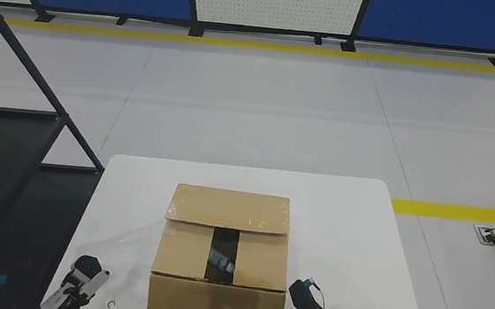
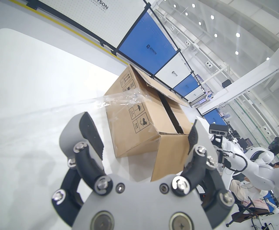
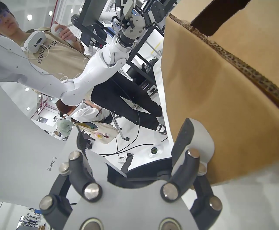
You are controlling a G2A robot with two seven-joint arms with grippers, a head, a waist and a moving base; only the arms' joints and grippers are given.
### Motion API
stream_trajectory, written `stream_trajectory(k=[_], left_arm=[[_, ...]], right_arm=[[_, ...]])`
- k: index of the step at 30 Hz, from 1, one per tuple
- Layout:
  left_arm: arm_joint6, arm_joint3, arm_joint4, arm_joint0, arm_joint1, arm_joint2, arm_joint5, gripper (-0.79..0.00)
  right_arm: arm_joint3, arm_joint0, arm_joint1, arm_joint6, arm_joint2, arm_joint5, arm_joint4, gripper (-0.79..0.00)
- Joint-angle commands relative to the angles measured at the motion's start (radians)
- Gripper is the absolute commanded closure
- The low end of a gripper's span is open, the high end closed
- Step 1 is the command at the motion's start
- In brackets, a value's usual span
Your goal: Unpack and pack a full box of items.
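White table (image 1: 347,234) bears a cardboard box (image 1: 260,260) close to its near edge; the far flap (image 1: 229,210) is lifted, the two side flaps (image 1: 184,250) lie almost flat with a dark gap between them; loose clear tape (image 2: 122,98) trails off one side. Left gripper (image 2: 141,133) sits low beside the box, jaws wide apart and empty; right gripper (image 3: 136,140) is close against the box's near side, likewise spread wide, holding nothing. Unpacking looks barely begun; next, the side flaps likely need folding outward to reach the contents.
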Motion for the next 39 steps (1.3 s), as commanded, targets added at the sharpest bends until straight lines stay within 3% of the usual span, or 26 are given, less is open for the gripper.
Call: stream_trajectory(k=[1, 9, 15, 23, 29, 39], left_arm=[[0.0, 0.0, 0.0, 0.0, 0.0, 0.0, 0.0, -0.785], [0.0, 0.0, 0.0, 0.0, 0.0, 0.0, 0.0, -0.785], [0.0, 0.0, 0.0, 0.0, 0.0, 0.0, 0.0, -0.785], [0.0, 0.0, 0.0, 0.0, 0.0, 0.0, 0.0, -0.785], [0.0, 0.0, 0.0, 0.0, 0.0, 0.0, 0.0, -0.785], [0.0, 0.0, 0.0, 0.0, 0.0, 0.0, 0.0, -0.785]], right_arm=[[0.007, 0.006, -0.001, 0.009, -0.012, -0.003, -0.006, -0.785], [0.008, 0.016, 0.001, 0.019, -0.039, -0.002, -0.053, -0.785], [-0.121, 0.0, 0.027, -0.015, -0.026, -0.036, -0.062, -0.785], [-0.216, -0.004, 0.083, -0.024, 0.098, -0.045, 0.217, -0.785], [-0.122, 0.023, 0.093, -0.064, 0.177, 0.092, 0.402, -0.785], [-0.108, 0.03, 0.093, -0.059, 0.179, 0.11, 0.412, -0.785]])
